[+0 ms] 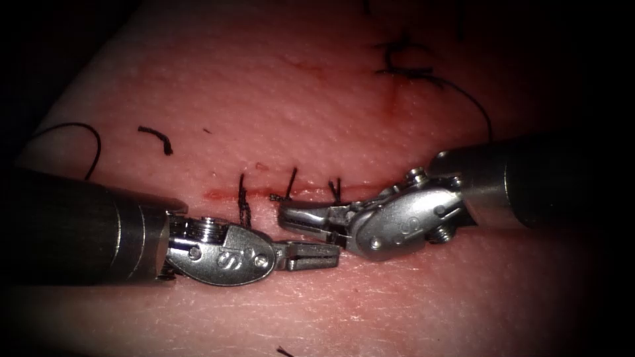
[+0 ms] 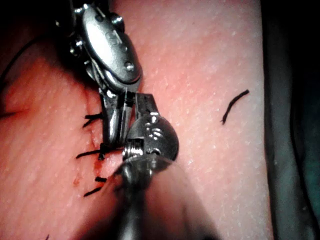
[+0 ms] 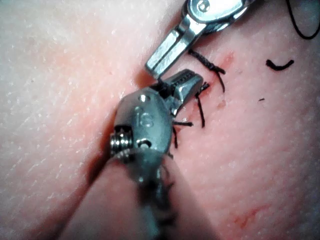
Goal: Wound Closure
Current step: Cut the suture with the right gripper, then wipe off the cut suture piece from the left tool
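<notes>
Pink tissue lies under both tools, and its cut runs as a thin red line just behind the two tips. The left pincer is shut flat and holds nothing that I can see. The right pincer sits just above and behind it, tips nearly touching it; its jaws look a little apart in the right wrist view, and I see nothing held between them. I cannot find the needle near either pincer, so I cannot say where it is or if it is in the tissue. Three short black stitches stand up across the cut, right beside the right pincer's tip, with stubby thread ends poking out. A small cut end of thread lies well away, behind the left pincer. A long dark thread curls far behind the right pincer, near a smear of red fluid. What could go wrong: the two pincers are so close that they could bump each other. The right pincer's tip could also snag a stitch end and tug a knot loose, because it rests right against them. The cut looks mostly closed, with a little red at its left end.
</notes>
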`<act>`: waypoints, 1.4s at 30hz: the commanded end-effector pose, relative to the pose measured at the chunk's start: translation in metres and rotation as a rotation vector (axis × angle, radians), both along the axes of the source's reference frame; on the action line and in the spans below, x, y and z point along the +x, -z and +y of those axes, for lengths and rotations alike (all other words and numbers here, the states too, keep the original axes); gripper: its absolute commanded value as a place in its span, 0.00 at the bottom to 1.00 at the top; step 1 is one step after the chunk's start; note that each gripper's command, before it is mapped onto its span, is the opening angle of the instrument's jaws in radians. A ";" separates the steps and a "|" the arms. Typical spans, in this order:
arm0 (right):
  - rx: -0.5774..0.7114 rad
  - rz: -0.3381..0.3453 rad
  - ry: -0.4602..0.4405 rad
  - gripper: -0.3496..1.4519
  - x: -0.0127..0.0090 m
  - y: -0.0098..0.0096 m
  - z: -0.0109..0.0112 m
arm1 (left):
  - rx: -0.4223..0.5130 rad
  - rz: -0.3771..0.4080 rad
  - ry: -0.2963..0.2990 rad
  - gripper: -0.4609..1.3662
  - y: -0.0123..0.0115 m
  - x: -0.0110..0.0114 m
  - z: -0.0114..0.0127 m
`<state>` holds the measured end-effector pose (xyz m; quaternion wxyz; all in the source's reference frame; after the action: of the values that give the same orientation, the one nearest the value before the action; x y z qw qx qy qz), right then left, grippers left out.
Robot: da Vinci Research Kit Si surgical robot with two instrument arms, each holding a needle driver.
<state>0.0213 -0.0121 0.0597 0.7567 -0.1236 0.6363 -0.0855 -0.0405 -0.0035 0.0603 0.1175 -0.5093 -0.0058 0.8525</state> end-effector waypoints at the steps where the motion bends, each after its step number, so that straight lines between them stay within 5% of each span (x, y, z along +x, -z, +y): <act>1: 0.000 -0.005 0.003 0.00 0.0001 0.0000 0.0000 | 0.001 -0.001 -0.002 0.06 0.0000 0.0000 0.0000; 5: 0.005 -0.013 0.009 0.00 0.0002 0.0001 0.0004 | 0.001 -0.001 -0.002 0.06 0.0000 0.0000 0.0000; 7: 0.005 -0.002 -0.006 0.63 0.0001 0.0003 0.0009 | 0.001 -0.001 -0.002 0.06 0.0000 0.0001 -0.0001; 8: 0.004 -0.001 -0.018 0.81 0.0001 0.0003 0.0011 | 0.001 -0.001 -0.003 0.06 0.0000 0.0001 -0.0001; 11: 0.002 -0.012 -0.061 0.98 0.0000 0.0005 0.0015 | -0.005 -0.001 -0.006 0.06 -0.0001 0.0002 -0.0001; 20: -0.005 -0.033 -0.076 0.99 -0.0029 0.0017 0.0034 | -0.003 -0.002 -0.005 0.06 -0.0001 0.0004 -0.0005; 27: -0.018 -0.062 -0.114 0.99 -0.0084 0.0040 0.0067 | -0.002 -0.001 -0.003 0.06 -0.0001 0.0001 -0.0004; 33: -0.002 -0.074 -0.158 0.99 -0.0131 0.0057 0.0091 | -0.002 -0.004 0.003 0.06 0.0002 -0.0013 -0.0006; 42: 0.008 -0.103 -0.180 0.99 -0.0153 0.0059 0.0101 | -0.003 -0.030 -0.004 0.06 0.0015 -0.0050 -0.0012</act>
<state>0.0060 -0.0020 0.0538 0.7926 -0.1765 0.5834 -0.0178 -0.0460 -0.0047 0.0587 0.1163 -0.5223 -0.0058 0.8448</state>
